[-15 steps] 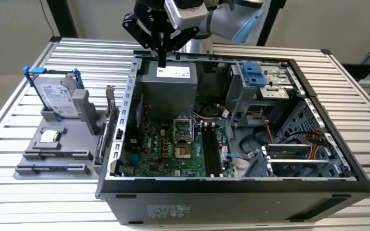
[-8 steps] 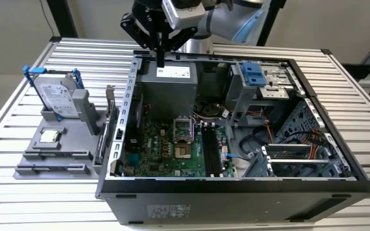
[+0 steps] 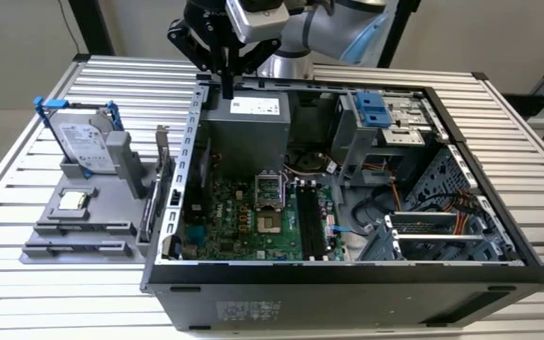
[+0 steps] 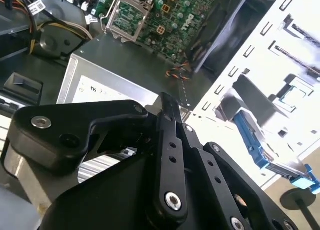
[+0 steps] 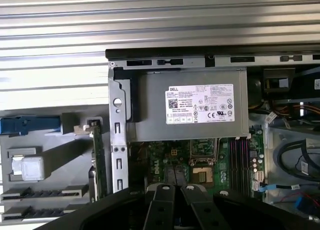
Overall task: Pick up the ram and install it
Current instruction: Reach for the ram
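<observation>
There is a long thin dark card standing on edge in the grey holder (image 3: 78,234), just outside the open computer case's wall at the exterior view's left. In the first wrist view the card (image 5: 98,162) shows edge-on beside that wall. My gripper (image 3: 227,89) hangs above the case's far corner, over the grey power supply (image 3: 244,127), well away from the card. Its black fingers (image 4: 167,110) are shut with nothing between them, and my gripper (image 5: 175,189) looks the same in the first wrist view. The motherboard's black memory slots (image 3: 310,212) lie inside the case.
A silver hard drive in a blue frame (image 3: 83,142) and a small square processor chip (image 3: 71,202) sit on the grey holder. The case (image 3: 348,273) holds cables, a drive cage (image 3: 381,117) and the motherboard (image 3: 244,219). All rests on a slatted metal table (image 3: 26,283).
</observation>
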`<state>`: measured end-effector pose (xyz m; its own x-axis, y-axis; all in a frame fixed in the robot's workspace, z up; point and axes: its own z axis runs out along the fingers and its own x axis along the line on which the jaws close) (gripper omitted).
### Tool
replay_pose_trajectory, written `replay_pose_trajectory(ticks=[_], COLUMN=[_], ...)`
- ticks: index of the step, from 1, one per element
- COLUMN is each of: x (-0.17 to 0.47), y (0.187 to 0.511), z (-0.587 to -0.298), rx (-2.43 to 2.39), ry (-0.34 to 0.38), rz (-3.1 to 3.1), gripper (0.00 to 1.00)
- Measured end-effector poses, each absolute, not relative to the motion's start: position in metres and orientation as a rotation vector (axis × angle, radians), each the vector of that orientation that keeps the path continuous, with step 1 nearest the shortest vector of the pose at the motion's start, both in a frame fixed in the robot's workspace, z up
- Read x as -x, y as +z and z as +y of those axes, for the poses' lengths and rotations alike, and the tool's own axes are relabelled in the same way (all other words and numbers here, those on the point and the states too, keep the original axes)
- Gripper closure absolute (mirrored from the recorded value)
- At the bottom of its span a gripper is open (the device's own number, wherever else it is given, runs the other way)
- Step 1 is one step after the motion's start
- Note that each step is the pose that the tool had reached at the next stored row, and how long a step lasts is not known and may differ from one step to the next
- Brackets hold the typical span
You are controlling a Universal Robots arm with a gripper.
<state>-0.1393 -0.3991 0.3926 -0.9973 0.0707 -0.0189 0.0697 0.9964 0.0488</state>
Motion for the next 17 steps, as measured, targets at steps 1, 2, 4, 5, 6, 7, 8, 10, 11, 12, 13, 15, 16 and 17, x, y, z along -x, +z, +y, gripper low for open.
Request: replay_pose_trajectory(ticks=[1,2,4,5,6,7,8,10,11,12,13,15,16,17], x=[0.141,0.143,0.145,0.147,0.149,0.156,0.158,0.162,0.164,0.166,0.168,0.172,0.173,0.175], y=[0.393,0.393,0.393,0.393,0.393,0.393,0.393,0.393,0.393,0.393,0.393,0.393,0.393,0.393], z=[-0.399,-0.399,-0.399,-0.399,-0.399,-0.399,-0.399,-0.399,-0.399,-0.399,-0.399,-0.399,-0.399,-0.399], rx=[-0.109,-0.109,-0.109,-0.109,-0.109,-0.106,-0.105,-0.103,-0.102,-0.101,-0.1,-0.099,-0.098,-0.097], ry=[0.075,0.075,0.075,0.075,0.075,0.075,0.075,0.075,0.075,0.075,0.075,0.075,0.075,0.075], rz=[3.118,3.118,3.118,3.118,3.118,3.118,3.118,3.119,3.119,3.119,3.119,3.119,3.119,3.119], gripper=[1.0,1.0,1.0,1.0,1.0,1.0,1.0,1.0,1.0,1.0,1.0,1.0,1.0,1.0])
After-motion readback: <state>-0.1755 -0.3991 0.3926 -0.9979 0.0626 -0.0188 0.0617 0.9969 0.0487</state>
